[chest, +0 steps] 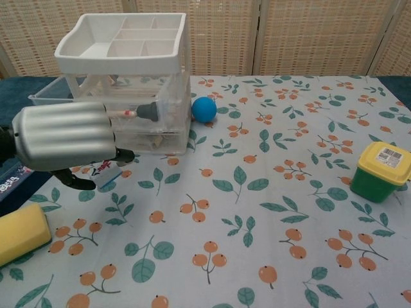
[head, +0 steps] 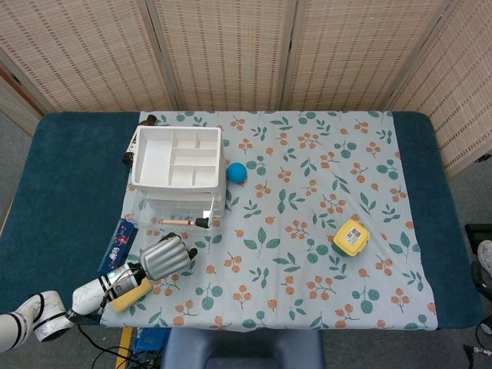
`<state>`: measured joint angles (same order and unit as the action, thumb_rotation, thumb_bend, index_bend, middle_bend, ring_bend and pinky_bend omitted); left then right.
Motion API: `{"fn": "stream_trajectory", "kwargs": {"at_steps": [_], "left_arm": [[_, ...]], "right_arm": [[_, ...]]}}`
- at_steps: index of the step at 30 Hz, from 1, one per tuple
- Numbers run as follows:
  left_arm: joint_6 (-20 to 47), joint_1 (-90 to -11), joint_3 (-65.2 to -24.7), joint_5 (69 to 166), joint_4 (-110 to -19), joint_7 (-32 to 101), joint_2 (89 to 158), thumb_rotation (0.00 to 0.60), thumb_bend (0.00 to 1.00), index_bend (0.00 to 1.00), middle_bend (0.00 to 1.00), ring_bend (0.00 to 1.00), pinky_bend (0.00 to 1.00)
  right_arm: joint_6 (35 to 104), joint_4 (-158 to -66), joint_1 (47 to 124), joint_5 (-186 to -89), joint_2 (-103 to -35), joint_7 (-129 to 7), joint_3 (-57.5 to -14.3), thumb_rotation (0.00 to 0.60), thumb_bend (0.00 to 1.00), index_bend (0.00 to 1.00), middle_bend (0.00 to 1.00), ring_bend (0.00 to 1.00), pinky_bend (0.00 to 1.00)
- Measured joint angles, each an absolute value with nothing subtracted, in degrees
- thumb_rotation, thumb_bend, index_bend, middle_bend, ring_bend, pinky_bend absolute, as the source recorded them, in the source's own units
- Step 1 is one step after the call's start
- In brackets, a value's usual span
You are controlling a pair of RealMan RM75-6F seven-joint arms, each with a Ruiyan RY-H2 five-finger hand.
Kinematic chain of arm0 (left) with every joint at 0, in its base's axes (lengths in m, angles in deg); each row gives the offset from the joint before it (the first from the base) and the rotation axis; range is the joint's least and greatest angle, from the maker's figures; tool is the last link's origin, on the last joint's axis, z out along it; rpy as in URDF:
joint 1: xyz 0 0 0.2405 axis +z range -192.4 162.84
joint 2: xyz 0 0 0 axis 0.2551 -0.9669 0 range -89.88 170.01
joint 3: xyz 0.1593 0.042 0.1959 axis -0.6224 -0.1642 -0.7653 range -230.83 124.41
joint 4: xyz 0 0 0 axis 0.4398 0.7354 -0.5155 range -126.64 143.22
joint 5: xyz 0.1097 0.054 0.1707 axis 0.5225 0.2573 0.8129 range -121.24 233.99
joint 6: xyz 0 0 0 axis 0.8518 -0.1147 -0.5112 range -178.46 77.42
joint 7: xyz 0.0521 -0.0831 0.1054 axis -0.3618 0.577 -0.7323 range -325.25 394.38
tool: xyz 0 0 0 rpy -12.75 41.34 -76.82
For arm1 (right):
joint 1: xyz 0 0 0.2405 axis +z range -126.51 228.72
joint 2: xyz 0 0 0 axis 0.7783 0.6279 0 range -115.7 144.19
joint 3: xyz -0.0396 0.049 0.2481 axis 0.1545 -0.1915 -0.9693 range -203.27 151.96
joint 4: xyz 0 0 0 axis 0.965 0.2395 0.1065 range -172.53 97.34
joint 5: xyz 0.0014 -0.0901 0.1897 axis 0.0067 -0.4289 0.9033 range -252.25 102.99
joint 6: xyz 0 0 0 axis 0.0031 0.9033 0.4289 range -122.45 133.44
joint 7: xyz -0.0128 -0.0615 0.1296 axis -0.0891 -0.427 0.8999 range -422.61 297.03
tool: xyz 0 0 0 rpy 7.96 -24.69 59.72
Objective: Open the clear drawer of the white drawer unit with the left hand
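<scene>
The white drawer unit (head: pixel 178 157) (chest: pixel 122 45) stands at the cloth's left, an open divided tray on top. Below it, the clear drawer (head: pixel 177 217) (chest: pixel 164 122) sticks out a little toward me. A brush (head: pixel 184 222) (chest: pixel 138 113) with a black head lies inside it. My left hand (head: pixel 165 257) (chest: pixel 64 136) hovers just in front of the drawer, fingers curled, holding a small white-and-blue block. In the chest view it covers the drawer's front, so I cannot tell whether it touches. My right hand is out of sight.
A blue ball (head: pixel 236 172) (chest: pixel 204 109) lies right of the unit. A flat blue box (head: pixel 119 244) (chest: pixel 13 181) and a yellow sponge (head: pixel 131 294) (chest: pixel 22 232) lie by my left arm. A yellow-lidded green container (head: pixel 350 237) (chest: pixel 382 170) sits at right.
</scene>
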<state>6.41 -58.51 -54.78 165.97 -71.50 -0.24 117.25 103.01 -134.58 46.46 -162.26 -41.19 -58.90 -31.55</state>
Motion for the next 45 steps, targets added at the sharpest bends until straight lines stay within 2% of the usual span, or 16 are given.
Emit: {"fn": "stream_trajectory", "kwargs": {"at_steps": [4,10,20,27,34,36,40,43,45], "left_arm": [[6.99,-57.77,-54.76,164.66,-71.01,-0.37,117.48,0.600,0.18,0.37,0.97,1.00,1.00],[8.10,-56.27,-54.94,162.81,-73.41,-0.41,115.77,0.600,0.18,0.36,0.97,1.00,1.00],[8.76,-52.43,-55.09,155.22,-85.82,0.98,105.58,0.600,0.18,0.40,0.95,0.98,1.00],[9.55,-49.18,-54.65,147.35,-93.68,2.41,97.35,0.600,0.18,0.42,0.91,0.91,1.00],[14.10,-45.28,-51.60,136.86,-96.57,8.29,94.95,0.600,0.18,0.38,0.75,0.72,1.00],[16.20,-44.00,-50.29,133.82,-96.39,10.13,95.18,0.600,0.18,0.35,0.71,0.66,0.95],[19.67,-41.74,-48.31,129.20,-95.29,13.45,97.40,0.600,0.18,0.30,0.64,0.56,0.76],[21.30,-40.19,-47.59,126.69,-93.94,14.42,99.54,0.600,0.18,0.28,0.60,0.52,0.65],[22.72,-38.91,-47.35,125.41,-93.13,14.93,100.82,0.600,0.18,0.28,0.59,0.51,0.62]], "right_arm": [[103.04,-134.82,46.46,-162.39,-41.13,-59.11,-31.53,0.600,0.46,0.00,0.01,0.00,0.00],[103.31,-135.16,46.37,-162.67,-40.97,-59.38,-31.49,0.600,0.46,0.00,0.01,0.00,0.00],[102.90,-135.47,46.59,-162.70,-40.86,-59.50,-31.50,0.600,0.46,0.00,0.01,0.00,0.00],[102.08,-135.34,46.77,-162.64,-40.70,-58.98,-31.23,0.600,0.46,0.00,0.01,0.00,0.00],[100.06,-134.91,47.12,-162.37,-40.56,-57.82,-30.47,0.600,0.46,0.00,0.02,0.00,0.00],[99.32,-134.78,47.31,-162.49,-40.52,-57.59,-30.15,0.600,0.47,0.00,0.03,0.00,0.00],[97.51,-134.40,48.04,-163.32,-40.57,-56.95,-29.41,0.600,0.48,0.00,0.04,0.00,0.00],[96.06,-133.93,48.92,-164.49,-40.76,-56.35,-28.82,0.600,0.48,0.00,0.05,0.00,0.00],[95.19,-133.75,49.51,-165.11,-40.88,-56.16,-28.48,0.600,0.48,0.00,0.05,0.00,0.00]]}}
